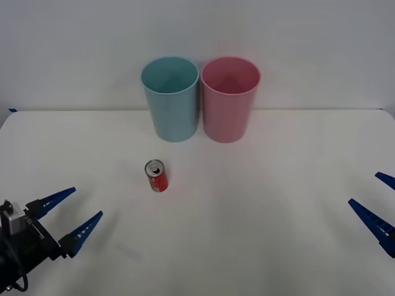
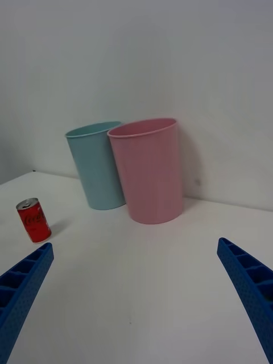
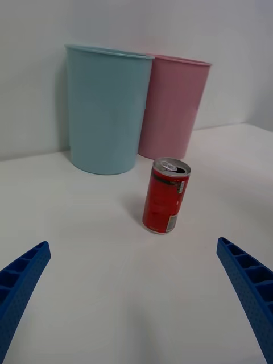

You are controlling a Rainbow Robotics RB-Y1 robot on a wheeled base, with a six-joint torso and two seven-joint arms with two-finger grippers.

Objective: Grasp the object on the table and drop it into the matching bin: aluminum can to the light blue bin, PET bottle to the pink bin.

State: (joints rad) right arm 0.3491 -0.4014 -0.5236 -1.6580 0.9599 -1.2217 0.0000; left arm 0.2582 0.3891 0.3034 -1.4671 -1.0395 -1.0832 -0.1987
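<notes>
A small red aluminum can with a silver top stands upright on the white table, in front of the light blue bin. The pink bin stands right beside the blue one, on its right. My left gripper is open near the table's front left, a short way from the can and facing it. At the front right edge my right gripper is open too, far from the can.
A plain white wall rises behind the two bins. The table's far edge runs just behind them.
</notes>
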